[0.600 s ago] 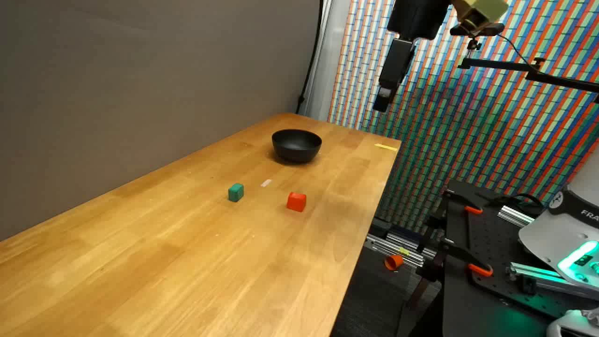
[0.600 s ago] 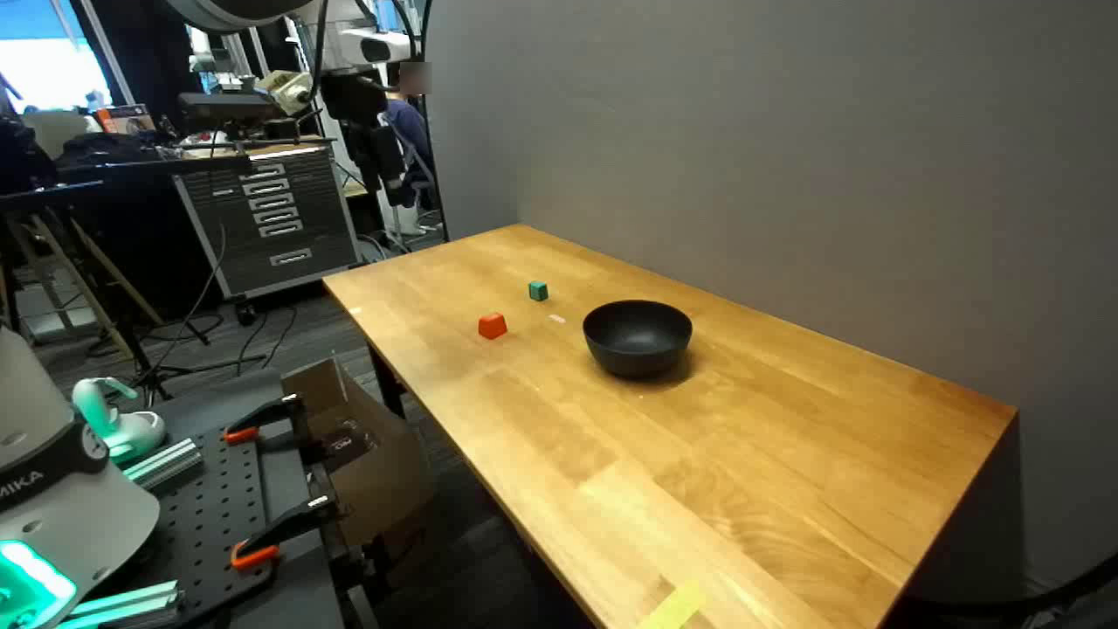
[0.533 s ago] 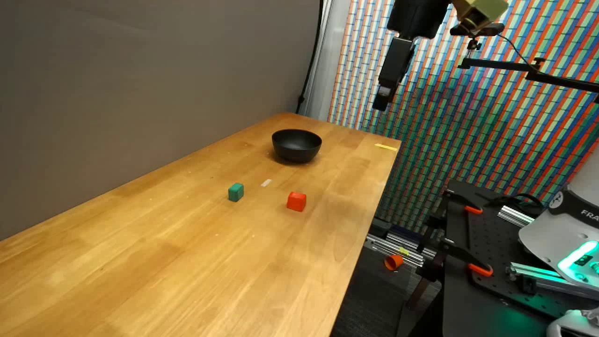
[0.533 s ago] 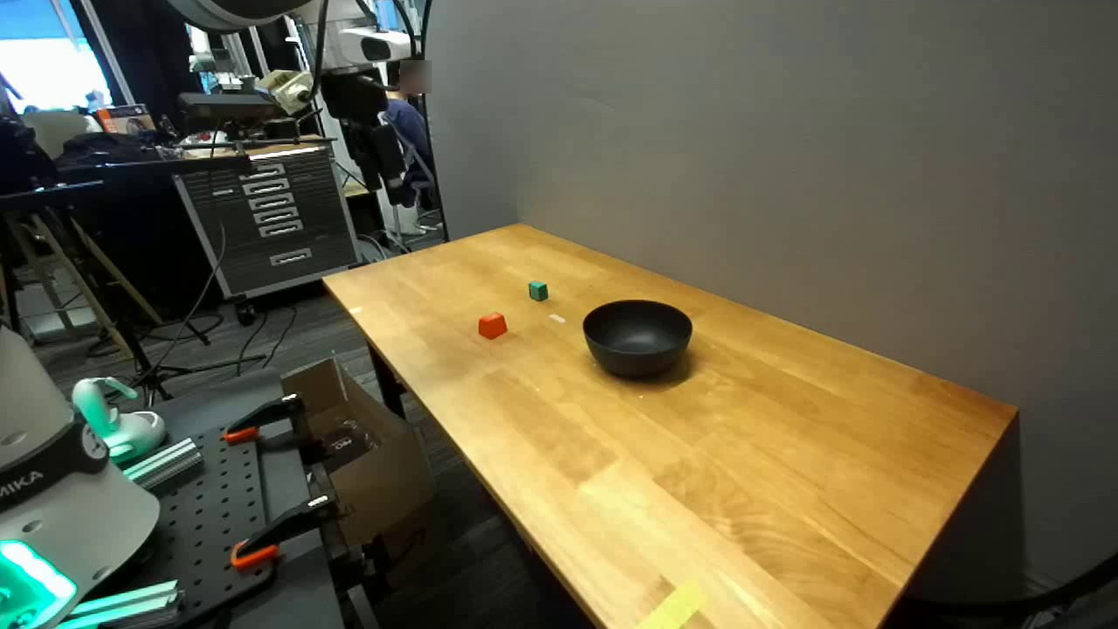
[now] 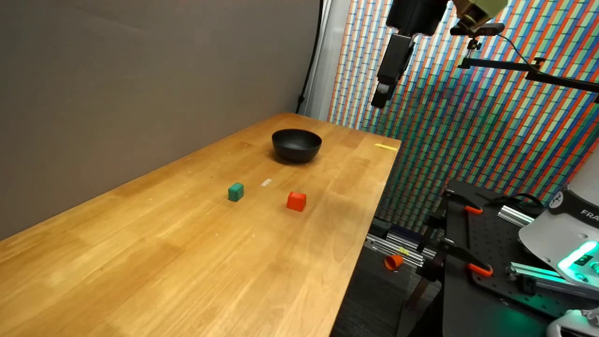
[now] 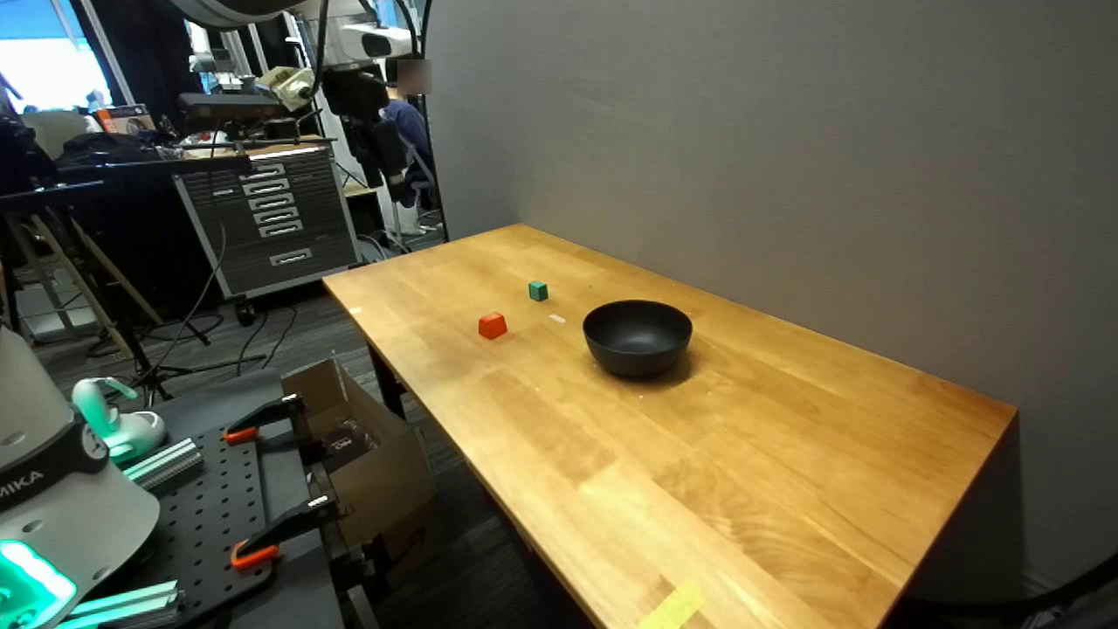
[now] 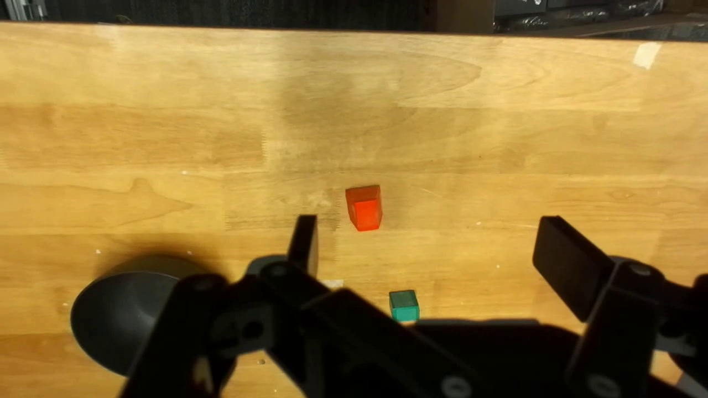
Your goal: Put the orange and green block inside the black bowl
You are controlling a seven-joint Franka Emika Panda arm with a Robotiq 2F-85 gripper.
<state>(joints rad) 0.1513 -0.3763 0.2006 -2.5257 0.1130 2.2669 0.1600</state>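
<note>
Tbl (image 7: 498, 138), orng blk (image 7: 365, 213), grn blk (image 7: 405, 307), below hand (image 7: 434, 251)

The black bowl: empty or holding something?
Empty: in both exterior views the bowl shows a bare inside where visible, with the orange block and green block outside it.

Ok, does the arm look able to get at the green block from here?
Probably yes: the pincer is open, and the green block stands apart from the orange block and black bowl, leaving its sides free.
</note>
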